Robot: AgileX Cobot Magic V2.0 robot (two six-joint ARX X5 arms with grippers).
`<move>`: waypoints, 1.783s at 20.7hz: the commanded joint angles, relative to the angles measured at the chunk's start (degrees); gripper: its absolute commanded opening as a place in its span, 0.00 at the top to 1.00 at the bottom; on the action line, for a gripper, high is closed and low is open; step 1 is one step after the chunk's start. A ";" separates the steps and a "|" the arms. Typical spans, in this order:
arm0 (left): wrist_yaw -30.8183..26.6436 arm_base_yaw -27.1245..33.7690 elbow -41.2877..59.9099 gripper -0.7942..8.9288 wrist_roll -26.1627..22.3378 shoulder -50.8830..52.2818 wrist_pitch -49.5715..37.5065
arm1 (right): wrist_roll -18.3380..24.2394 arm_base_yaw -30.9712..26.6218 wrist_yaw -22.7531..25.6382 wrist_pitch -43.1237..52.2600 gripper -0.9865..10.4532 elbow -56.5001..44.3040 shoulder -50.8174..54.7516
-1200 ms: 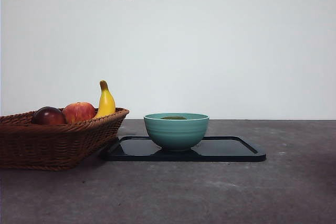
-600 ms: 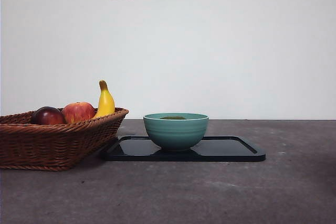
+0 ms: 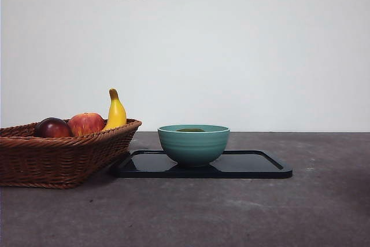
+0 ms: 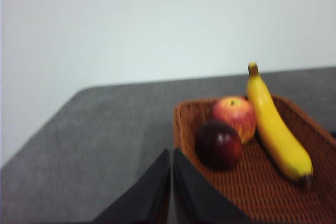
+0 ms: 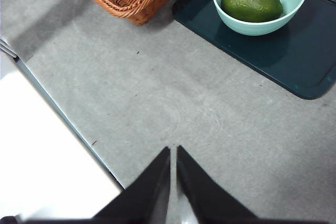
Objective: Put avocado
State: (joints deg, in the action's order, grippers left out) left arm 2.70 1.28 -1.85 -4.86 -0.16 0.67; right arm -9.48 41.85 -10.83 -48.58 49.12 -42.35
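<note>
Am seeing avocado (image 5: 251, 3) resting inside bowl (image 5: 292, 14), centre frame: placement judged done. Left hand (image 4: 171, 182), right hand (image 5: 173, 182) hanging closed, empty.

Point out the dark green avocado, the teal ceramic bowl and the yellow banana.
Dark green avocado (image 5: 251, 3): right wrist view, middle of its upper skin.
Teal ceramic bowl (image 3: 193, 144): front view, middle of its outer wall.
Yellow banana (image 4: 274, 128): left wrist view, middle of its length.
</note>
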 commanded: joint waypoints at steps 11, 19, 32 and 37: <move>-0.17 0.04 1.16 0.91 4.50 0.00 10.12 | -0.61 0.50 -0.04 0.57 0.90 0.39 -0.17; -0.17 0.04 1.16 0.91 4.50 0.00 10.12 | -0.61 0.50 -0.04 0.57 0.90 0.39 -0.17; -0.17 0.04 1.16 0.91 4.50 -0.02 10.12 | 6.97 -37.68 2.54 23.67 0.90 -12.55 25.75; -0.17 0.04 1.16 0.91 4.48 -0.02 10.12 | 6.86 -44.59 2.54 36.76 0.90 -27.76 35.08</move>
State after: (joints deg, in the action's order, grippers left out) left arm 2.68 1.28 -1.83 -0.51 -0.27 10.35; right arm -3.16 -2.61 -8.36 -13.19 22.39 -7.73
